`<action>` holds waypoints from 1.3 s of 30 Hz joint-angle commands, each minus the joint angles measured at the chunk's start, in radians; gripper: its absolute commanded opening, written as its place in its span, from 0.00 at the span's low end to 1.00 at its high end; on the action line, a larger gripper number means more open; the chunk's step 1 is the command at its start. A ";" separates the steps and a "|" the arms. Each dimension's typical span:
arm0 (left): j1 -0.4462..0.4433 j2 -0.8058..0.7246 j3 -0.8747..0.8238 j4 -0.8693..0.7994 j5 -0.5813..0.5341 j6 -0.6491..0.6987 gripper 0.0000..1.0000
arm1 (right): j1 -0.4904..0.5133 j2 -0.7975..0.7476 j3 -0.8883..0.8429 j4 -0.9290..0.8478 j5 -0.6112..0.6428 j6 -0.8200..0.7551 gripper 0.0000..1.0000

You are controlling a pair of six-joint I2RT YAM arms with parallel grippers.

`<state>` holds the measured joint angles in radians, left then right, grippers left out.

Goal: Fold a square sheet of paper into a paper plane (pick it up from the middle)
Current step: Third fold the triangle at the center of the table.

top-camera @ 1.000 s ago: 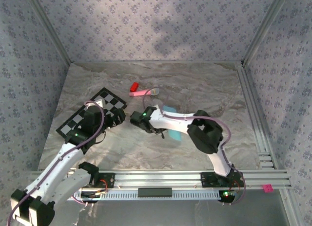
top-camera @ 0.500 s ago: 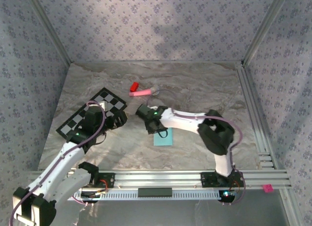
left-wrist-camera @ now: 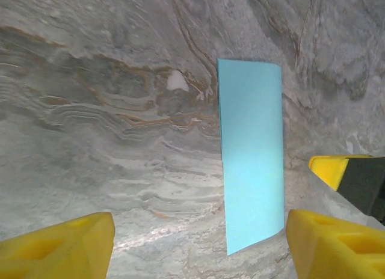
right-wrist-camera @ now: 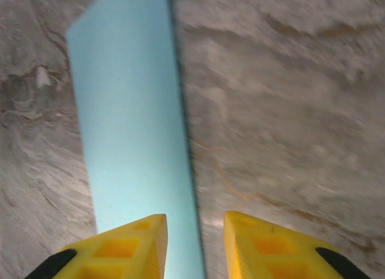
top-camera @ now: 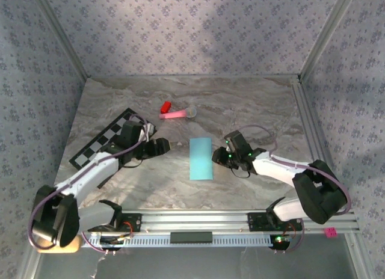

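Now, far on the left lies the checkered mat point(top-camera: 102, 150), and the left arm reaches over it. The left gripper point(top-camera: 162, 148) is above the table, just left of the paper, and its yellow fingers are wide apart with nothing in them. In the middle of the table point(top-camera: 252, 110) lies the square sheet of paper point(top-camera: 200, 159). It is light blue, folded into a long thin shape, and it lies flat. It is not a plane yet. Just right of it is the right gripper point(top-camera: 224, 155). Its fingers are only a little apart, and the paper's long edge runs toward the gap between them, but I think they hold nothing. What could go wrong? The paper is thin and the table looks smooth, so a push from one side could make it slide away or turn. If a finger digs at the edge, the paper could crumple or the fold could pop open. If both grippers pull at once, it could tear. A crooked fold would make a crooked plane.
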<state>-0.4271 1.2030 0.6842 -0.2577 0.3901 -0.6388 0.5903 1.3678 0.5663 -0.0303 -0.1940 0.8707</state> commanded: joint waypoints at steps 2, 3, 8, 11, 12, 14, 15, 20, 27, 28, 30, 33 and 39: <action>-0.060 0.100 0.076 0.021 0.077 -0.001 0.69 | -0.036 -0.021 -0.046 0.135 -0.116 0.058 0.24; -0.075 0.124 0.089 0.020 0.076 -0.002 0.67 | -0.040 -0.015 -0.051 0.145 -0.128 0.058 0.22; -0.142 0.230 0.123 0.028 0.081 -0.034 0.59 | -0.043 0.039 -0.029 0.171 -0.194 0.033 0.16; -0.176 0.286 0.158 0.013 0.087 -0.028 0.55 | -0.044 0.079 -0.004 0.170 -0.223 0.012 0.12; -0.185 0.297 0.164 0.012 0.081 -0.030 0.55 | -0.044 0.091 0.002 0.173 -0.227 0.008 0.12; -0.200 0.319 0.167 0.029 0.079 -0.043 0.55 | -0.043 0.113 0.012 0.181 -0.243 0.004 0.12; -0.203 0.324 0.167 0.036 0.080 -0.049 0.55 | -0.042 0.121 0.018 0.185 -0.251 0.003 0.12; -0.211 0.349 0.175 0.048 0.075 -0.064 0.55 | -0.041 0.154 0.035 0.191 -0.272 -0.010 0.12; -0.210 0.372 0.177 0.059 0.081 -0.074 0.55 | -0.052 0.195 0.053 0.185 -0.316 -0.033 0.12; -0.210 0.375 0.176 0.067 0.085 -0.079 0.54 | -0.053 0.204 0.055 0.186 -0.318 -0.033 0.12; -0.210 0.383 0.175 0.079 0.094 -0.088 0.54 | -0.055 0.224 0.050 0.184 -0.313 -0.034 0.12; -0.211 0.399 0.178 0.088 0.103 -0.095 0.54 | -0.061 0.251 0.022 0.201 -0.312 -0.026 0.12; -0.210 0.434 0.186 0.108 0.129 -0.111 0.53 | -0.073 0.281 -0.044 0.236 -0.308 0.008 0.12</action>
<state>-0.6353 1.6169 0.8391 -0.1745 0.4847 -0.7330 0.5232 1.6093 0.5636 0.2245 -0.5125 0.8654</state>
